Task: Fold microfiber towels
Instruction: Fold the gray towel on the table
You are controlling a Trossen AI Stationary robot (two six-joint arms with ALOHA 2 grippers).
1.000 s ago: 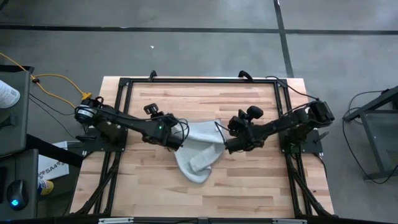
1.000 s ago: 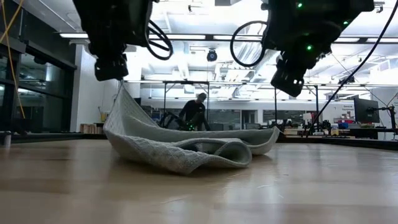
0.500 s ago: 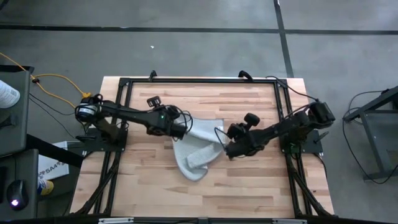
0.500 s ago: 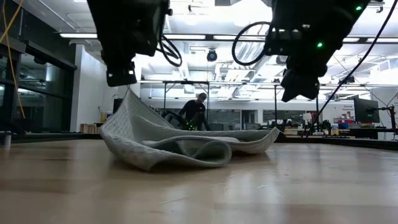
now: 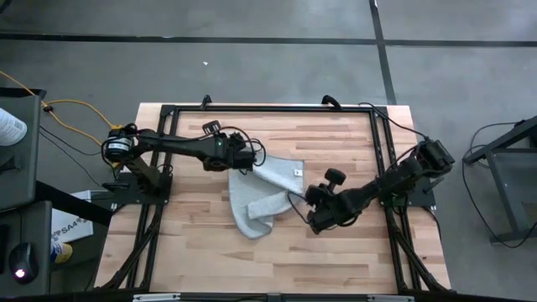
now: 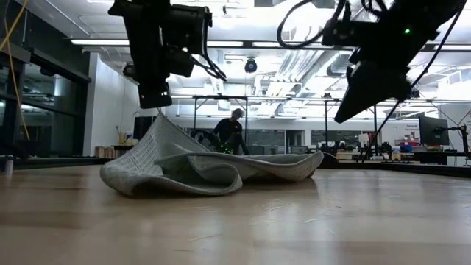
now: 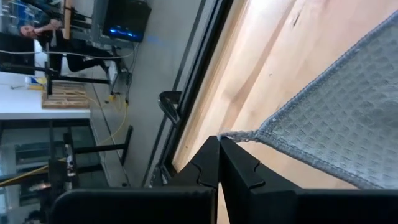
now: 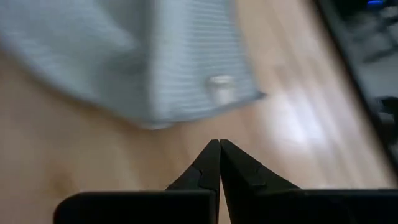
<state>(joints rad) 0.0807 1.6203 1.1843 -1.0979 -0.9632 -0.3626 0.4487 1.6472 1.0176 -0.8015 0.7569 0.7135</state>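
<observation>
The light grey microfiber towel [image 5: 260, 193] lies crumpled near the middle of the wooden table, its near end folded over on itself [image 6: 199, 173]. A small white label [image 5: 297, 172] shows near its right edge. My left gripper [image 5: 249, 161] is shut on a raised corner of the towel at its far left. My right gripper [image 5: 315, 221] hangs shut over bare wood to the right of the towel and nearer the front, holding nothing. In the right wrist view its tips [image 8: 219, 144] point toward the towel's labelled edge [image 8: 219, 83]. My left gripper pinches one corner of the towel [image 7: 239, 135] between its two fingertips. The fingers slant downward from the table's left. The corner is held above the table [image 6: 156, 116]; the cloth slopes down from it, and the rest lies in loose folds on the wood.
A black metal frame [image 5: 268, 109] runs along the table's far edge and down both sides. Bare wood [image 5: 277, 264] stretches between the towel and the near edge. A person [image 6: 234, 126] stands far off in the room beyond the table.
My left gripper has moved toward the table's far edge with the towel corner. The cloth has trailed after it: the towel has slid away from the near edge, and its right part has spread out flatter. My right gripper, still shut, has swung toward the near edge and tipped further downward.
</observation>
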